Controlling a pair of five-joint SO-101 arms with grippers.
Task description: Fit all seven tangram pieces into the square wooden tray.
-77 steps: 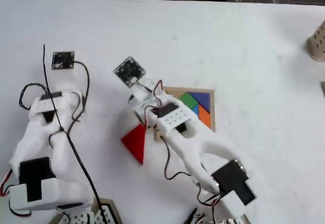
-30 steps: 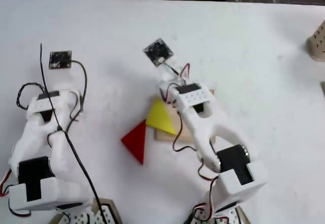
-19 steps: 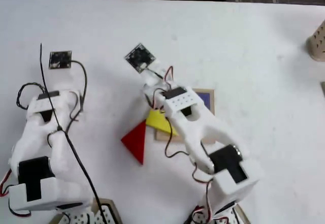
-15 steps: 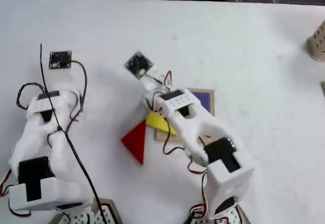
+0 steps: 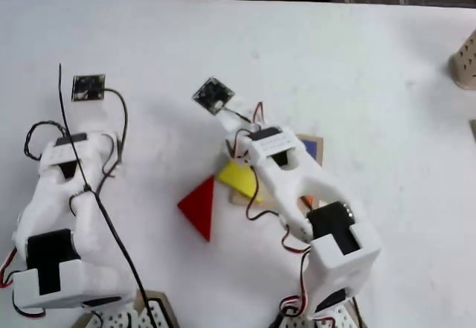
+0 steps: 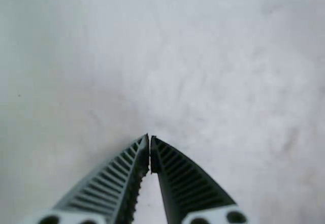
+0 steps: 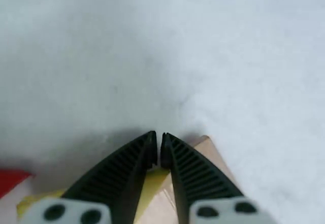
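The square wooden tray [image 5: 318,143] lies mid-table, largely covered by my right arm [image 5: 279,161]. A blue piece [image 5: 308,148] and an orange piece [image 5: 306,202] show inside it. A yellow triangle [image 5: 236,177] rests half over the tray's left edge, and a red triangle [image 5: 198,205] lies on the table just left of it. My right gripper [image 7: 158,138] is shut and empty, tips above the yellow triangle [image 7: 155,180] and the tray corner [image 7: 205,148]. My left gripper [image 6: 150,140] is shut over bare white table, its arm [image 5: 67,194] folded at the left.
A perforated beige object [image 5: 465,64] stands at the table's far right edge. Cables [image 5: 104,209] trail across the left arm. Open white tabletop [image 5: 357,68] lies behind and to the right of the tray.
My right arm's wrist swung left over the tray's left edge, then part way back right. The yellow triangle shifted only slightly. Red triangle and left arm stayed put.
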